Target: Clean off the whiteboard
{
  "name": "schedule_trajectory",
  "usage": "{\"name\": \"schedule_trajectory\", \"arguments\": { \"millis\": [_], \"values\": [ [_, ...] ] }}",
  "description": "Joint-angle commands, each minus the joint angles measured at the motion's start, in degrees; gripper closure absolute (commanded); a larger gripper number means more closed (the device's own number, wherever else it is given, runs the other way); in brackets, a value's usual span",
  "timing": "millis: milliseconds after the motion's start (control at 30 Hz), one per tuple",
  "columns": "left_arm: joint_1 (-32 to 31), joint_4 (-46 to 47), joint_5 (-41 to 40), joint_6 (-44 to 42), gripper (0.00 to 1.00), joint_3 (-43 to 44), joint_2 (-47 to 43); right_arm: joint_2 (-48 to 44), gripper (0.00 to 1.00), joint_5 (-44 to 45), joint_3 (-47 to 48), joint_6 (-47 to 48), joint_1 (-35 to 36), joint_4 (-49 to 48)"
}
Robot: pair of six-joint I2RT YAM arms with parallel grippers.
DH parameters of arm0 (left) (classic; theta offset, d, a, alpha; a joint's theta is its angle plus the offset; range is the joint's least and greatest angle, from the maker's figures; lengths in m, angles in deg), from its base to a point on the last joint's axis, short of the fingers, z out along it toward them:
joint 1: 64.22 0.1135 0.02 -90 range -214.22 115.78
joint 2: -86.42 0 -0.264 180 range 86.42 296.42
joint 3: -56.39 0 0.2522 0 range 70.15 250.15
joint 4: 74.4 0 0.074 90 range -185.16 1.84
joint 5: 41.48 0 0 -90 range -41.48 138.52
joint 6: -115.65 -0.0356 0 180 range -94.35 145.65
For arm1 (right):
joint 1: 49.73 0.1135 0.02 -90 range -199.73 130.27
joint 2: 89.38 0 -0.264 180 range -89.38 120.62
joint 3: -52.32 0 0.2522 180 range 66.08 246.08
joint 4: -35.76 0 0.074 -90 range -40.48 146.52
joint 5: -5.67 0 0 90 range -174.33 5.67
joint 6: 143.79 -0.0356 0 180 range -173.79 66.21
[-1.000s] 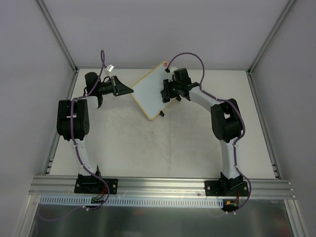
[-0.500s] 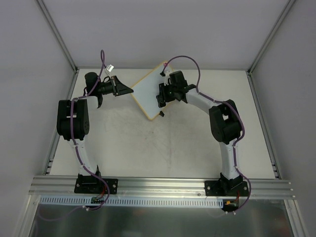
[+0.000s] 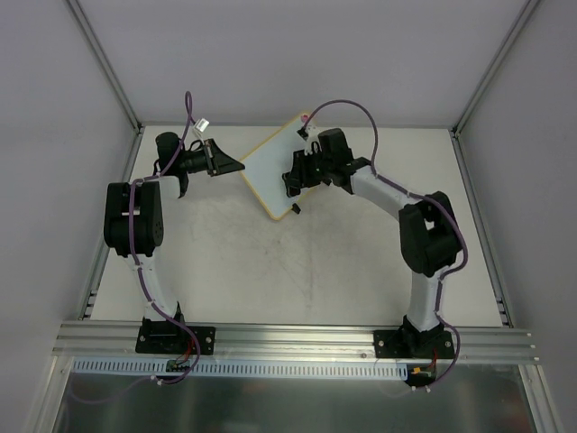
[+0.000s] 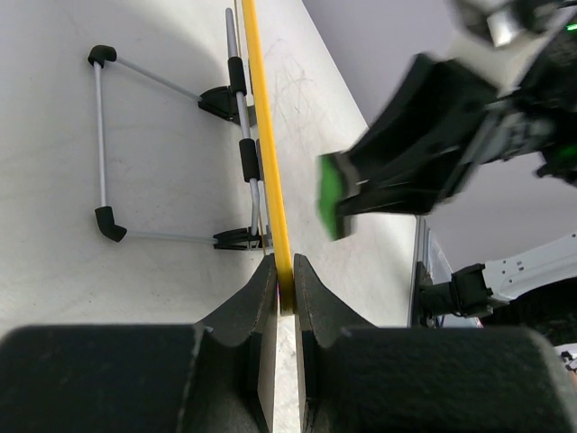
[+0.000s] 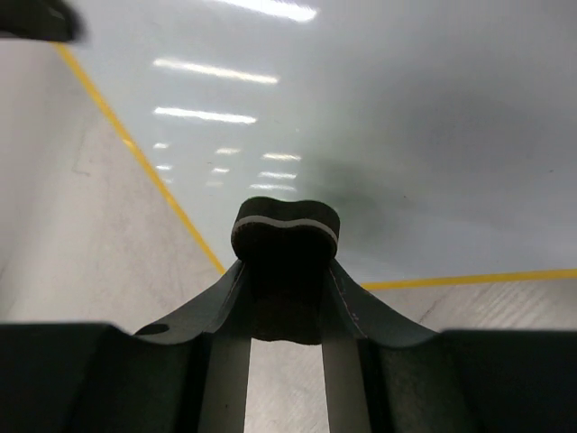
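Observation:
The whiteboard [image 3: 266, 167] lies turned like a diamond at the back of the table, with a pink-red dot [image 3: 304, 117] at its far corner. My left gripper [image 3: 233, 166] is shut on the board's left corner; in the left wrist view the jaws [image 4: 285, 271] pinch the yellow rim [image 4: 261, 135] edge-on. My right gripper [image 3: 290, 183] is over the board's right half, shut on a black bow-shaped block [image 5: 287, 236]. The block's tip is held off the glossy white surface [image 5: 406, 135] near the yellow rim [image 5: 135, 153]. No marks show on the board.
A thin wire stand [image 4: 99, 135] with black feet sits behind the board. Grey walls and corner posts close the table at the back and sides. An aluminium rail [image 3: 288, 338] carries both arm bases at the near edge.
My right gripper has moved with the black block a little left and nearer across the board, and its elbow has swung out to the right. The left arm and board have not moved.

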Motion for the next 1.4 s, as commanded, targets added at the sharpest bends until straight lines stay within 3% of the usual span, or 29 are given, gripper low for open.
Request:
{"name": "schedule_trajectory", "arguments": {
  "millis": [0,400,467,533,600,667,767,1067,1233,1367],
  "values": [
    [-1.7,2.1,5.8,1.0,1.00,-0.2,-2.8,-11.9,1.00,-1.4,0.2,0.4,0.1,-1.4],
    [-1.2,3.4,4.2,2.5,0.99,-0.7,-2.7,-26.4,1.00,9.6,-11.5,3.7,-2.0,-1.1],
    [-0.8,3.5,4.0,2.7,0.95,-0.9,-2.6,-27.6,1.00,9.1,-13.8,3.3,-2.5,-1.2],
    [-0.5,4.3,3.7,3.4,0.82,-1.1,-2.5,-29.3,1.00,9.0,-15.2,3.2,-2.8,-1.3],
    [-0.4,5.7,3.8,4.3,0.80,-1.5,-2.4,-30.5,1.00,8.6,-17.0,3.5,-3.1,-1.2],
    [-0.3,6.5,4.1,4.7,0.68,-1.7,-2.7,-32.1,1.00,8.4,-18.1,3.7,-3.5,-1.2],
    [-0.2,6.6,3.9,4.4,0.59,-2.0,-3.3,-34.4,1.00,8.5,-20.2,4.1,-3.9,-1.2],
    [0.6,10.9,0.3,5.2,0.46,-5.5,-5.7,-43.0,1.00,6.5,-29.7,0.7,-6.1,-1.2],
    [0.8,10.3,-3.7,4.2,0.46,-8.2,-9.7,-53.5,1.00,13.2,-37.7,2.9,-7.1,-1.2],
    [1.4,4.4,-10.6,1.1,0.43,-11.4,-16.2,-55.1,1.00,18.4,-41.0,-0.3,-8.4,-1.0]
  ]
}}
